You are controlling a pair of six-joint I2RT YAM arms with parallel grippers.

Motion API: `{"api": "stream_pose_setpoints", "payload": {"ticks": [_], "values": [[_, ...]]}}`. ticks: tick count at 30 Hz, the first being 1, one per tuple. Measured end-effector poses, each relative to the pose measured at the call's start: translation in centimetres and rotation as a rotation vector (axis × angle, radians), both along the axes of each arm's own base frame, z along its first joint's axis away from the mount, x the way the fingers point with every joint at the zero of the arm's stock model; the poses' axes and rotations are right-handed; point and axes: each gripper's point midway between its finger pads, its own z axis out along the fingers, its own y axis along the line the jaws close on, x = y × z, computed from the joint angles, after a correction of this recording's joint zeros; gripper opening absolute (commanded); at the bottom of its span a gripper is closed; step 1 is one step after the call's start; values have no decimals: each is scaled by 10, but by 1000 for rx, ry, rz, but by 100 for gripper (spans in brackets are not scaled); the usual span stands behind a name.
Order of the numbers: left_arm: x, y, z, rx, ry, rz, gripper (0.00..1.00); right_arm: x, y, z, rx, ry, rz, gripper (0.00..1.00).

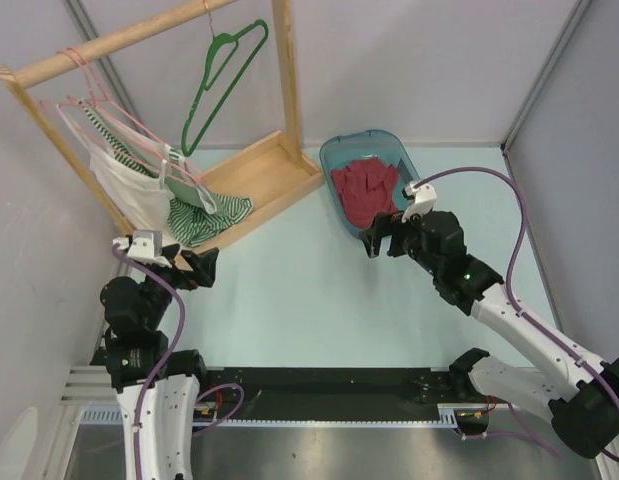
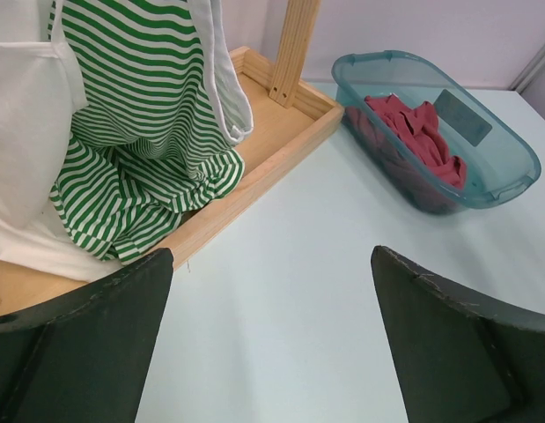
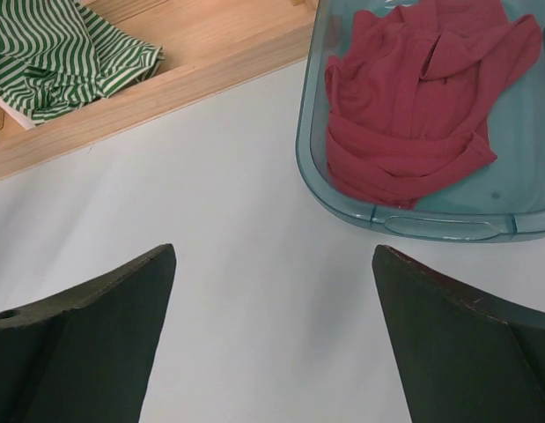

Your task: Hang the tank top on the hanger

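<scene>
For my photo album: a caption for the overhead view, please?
Both open: left gripper, right gripper; tank top crumpled in tub, hanger on wooden rack.

Straps impossible to make out on the crumpled tank top [image 3: 404, 115]. Cut off by the right wrist view's top and right edges: the bin [image 3: 430, 227]. From above, near corner hidden behind the right gripper [image 1: 381, 240]. Thin but visible: the hook of the hanger [image 1: 219, 42].

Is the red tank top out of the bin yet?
No, the tank top lies crumpled inside the teal bin, below its rim.
</scene>
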Motion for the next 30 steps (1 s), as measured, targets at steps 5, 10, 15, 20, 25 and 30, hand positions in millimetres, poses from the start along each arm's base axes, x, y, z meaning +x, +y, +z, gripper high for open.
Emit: {"api": "stream_pose_setpoints", "payload": {"ticks": [5, 10, 15, 20, 25, 30], "values": [[2, 0, -2, -1, 2, 1, 99, 3, 2, -1, 8, 1, -1, 100], [4, -1, -3, -4, 8, -4, 99, 3, 2, 0, 11, -4, -3, 100], [4, -7, -4, -5, 8, -37, 99, 3, 2, -3, 6, -4, -5, 100], [4, -10, -7, -7, 19, -55, 99, 8, -3, -4, 17, -12, -36, 100], [4, -15, -8, -9, 24, -79, 99, 20, -17, -4, 32, -8, -94, 100], [8, -16, -14, -13, 53, -89, 99, 44, -36, -6, 15, 31, -159, 100]]}}
